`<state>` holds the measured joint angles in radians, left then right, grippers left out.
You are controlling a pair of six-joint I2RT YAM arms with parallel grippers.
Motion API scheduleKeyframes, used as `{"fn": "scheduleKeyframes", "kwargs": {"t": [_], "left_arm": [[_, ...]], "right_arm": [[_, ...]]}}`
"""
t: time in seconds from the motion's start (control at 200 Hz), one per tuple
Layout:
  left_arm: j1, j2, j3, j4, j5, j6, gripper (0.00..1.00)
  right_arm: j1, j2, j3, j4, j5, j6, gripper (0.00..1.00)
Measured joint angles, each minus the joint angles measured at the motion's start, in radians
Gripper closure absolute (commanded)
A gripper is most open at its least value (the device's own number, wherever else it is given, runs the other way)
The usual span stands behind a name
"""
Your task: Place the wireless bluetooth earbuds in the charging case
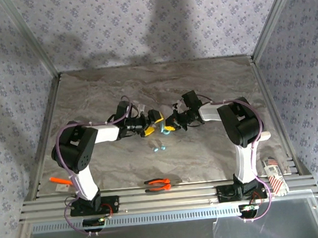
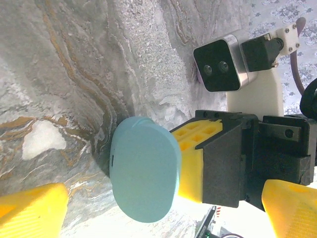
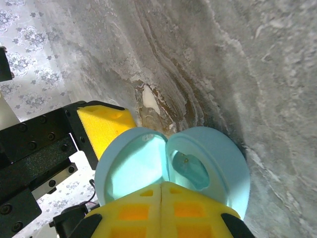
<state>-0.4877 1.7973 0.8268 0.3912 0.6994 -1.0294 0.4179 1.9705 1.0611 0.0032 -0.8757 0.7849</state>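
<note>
The teal charging case [image 3: 173,166] is hinged open, its lid on the left and its base on the right, with a well showing inside the base. My right gripper [image 3: 161,198] is shut on the case's near edge and the case rests on the marble table. In the left wrist view the lid's smooth back [image 2: 143,168] faces the camera, between the spread yellow fingers [image 2: 29,210] of my left gripper [image 2: 158,218], which is open and touches nothing. From above, the left gripper [image 1: 153,124] and right gripper [image 1: 171,127] meet mid-table at the case [image 1: 164,132]. Two teal earbuds [image 1: 159,147] lie on the table just in front of them.
Orange-handled pliers [image 1: 158,184] lie near the front rail. An orange-tipped tool [image 1: 60,181] rests at the left arm's base, and a small striped packet [image 1: 274,177] sits at the front right. Metal frame posts and patterned walls surround the table.
</note>
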Motion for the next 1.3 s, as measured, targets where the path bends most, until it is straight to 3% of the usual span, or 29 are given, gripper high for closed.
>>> {"fn": "scheduleKeyframes", "kwargs": {"t": [0.45,0.625,0.785,1.064,1.299], "left_arm": [[0.0,-0.127,-0.028,-0.087,-0.04,0.048,0.0],[0.0,-0.233,-0.063,-0.174,-0.089,0.08,0.0],[-0.005,-0.373,-0.111,-0.259,-0.161,0.112,0.0],[-0.025,-0.512,-0.209,-0.37,-0.258,0.129,0.0],[-0.026,-0.534,-0.232,-0.412,-0.29,0.131,0.0]], "right_arm": [[0.031,-0.002,0.049,-0.069,0.017,-0.042,1.0],[-0.016,-0.036,0.077,-0.183,0.071,-0.106,0.91],[-0.078,-0.038,0.204,-0.289,0.116,-0.181,0.89],[-0.086,0.122,0.446,-0.419,0.158,-0.288,0.83],[-0.039,0.212,0.479,-0.525,0.211,-0.344,0.82]]}}
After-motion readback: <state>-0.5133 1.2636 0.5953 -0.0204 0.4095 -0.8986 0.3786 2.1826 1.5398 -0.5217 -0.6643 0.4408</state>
